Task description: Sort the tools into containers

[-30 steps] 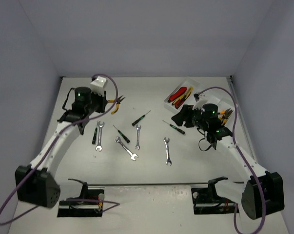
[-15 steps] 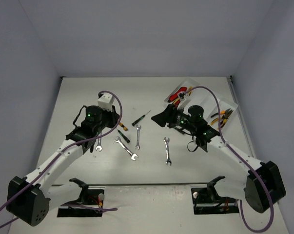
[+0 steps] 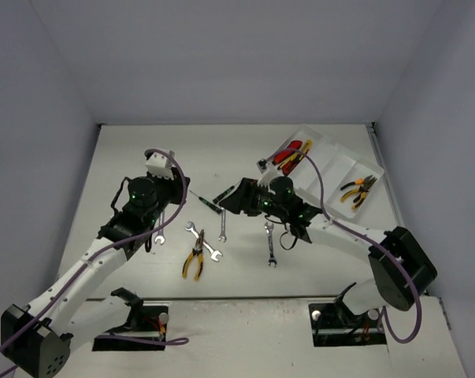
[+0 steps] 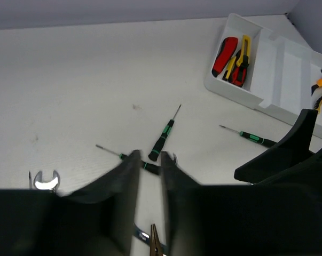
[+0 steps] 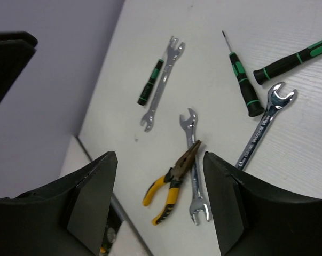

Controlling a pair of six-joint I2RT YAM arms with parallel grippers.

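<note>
I see the wrenches (image 5: 263, 124) as bright polished metal that catches the light. The pliers (image 5: 177, 176) have glossy yellow plastic grips and a dull dark metal nose. The screwdrivers (image 5: 243, 85) have smooth black-green plastic handles. The tray (image 4: 233, 93) is smooth white plastic, the table (image 4: 86, 80) is matt white, and my left gripper (image 4: 149, 157) is matt black.

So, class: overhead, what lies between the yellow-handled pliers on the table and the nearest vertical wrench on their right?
A slanted silver wrench, touching the pliers' nose; the top view shows it, the right wrist view better.
</note>
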